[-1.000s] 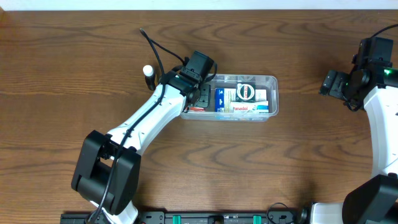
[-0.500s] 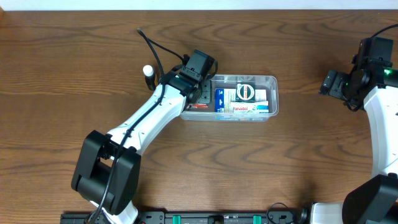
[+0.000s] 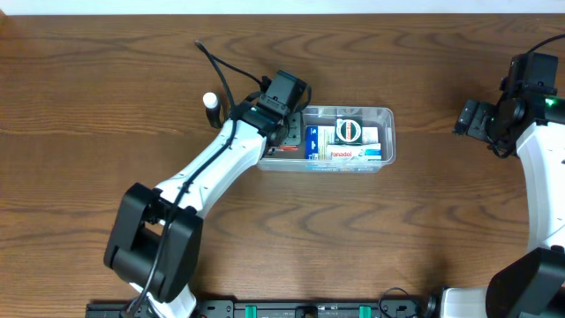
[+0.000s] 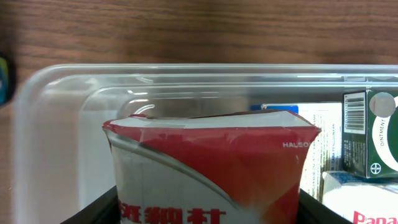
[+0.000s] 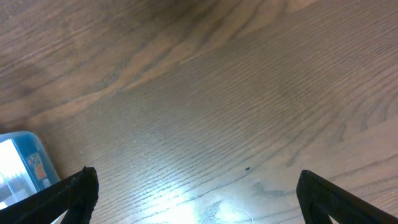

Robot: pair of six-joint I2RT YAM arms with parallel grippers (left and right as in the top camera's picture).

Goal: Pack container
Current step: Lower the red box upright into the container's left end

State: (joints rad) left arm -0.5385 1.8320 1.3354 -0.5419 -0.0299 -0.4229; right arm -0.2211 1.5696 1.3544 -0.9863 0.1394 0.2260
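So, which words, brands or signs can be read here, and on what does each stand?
"Panadol": white box in the container, overhead view.
"Pana", cut off: the same box, left wrist view.
"HALEO", ending unclear: red box.
"OINTMENT", written sideways: green box.
Chinese characters on the red box: cut off, unreadable.
Small print and barcode digits on the green box: too small.

In the overhead view the left gripper [image 3: 281, 131] hides the left end of the container [image 3: 387, 134] and most of the red box [image 4: 211, 168], which the left wrist view's bottom edge cuts off, while that view's right edge crops the green box [image 4: 373, 134].
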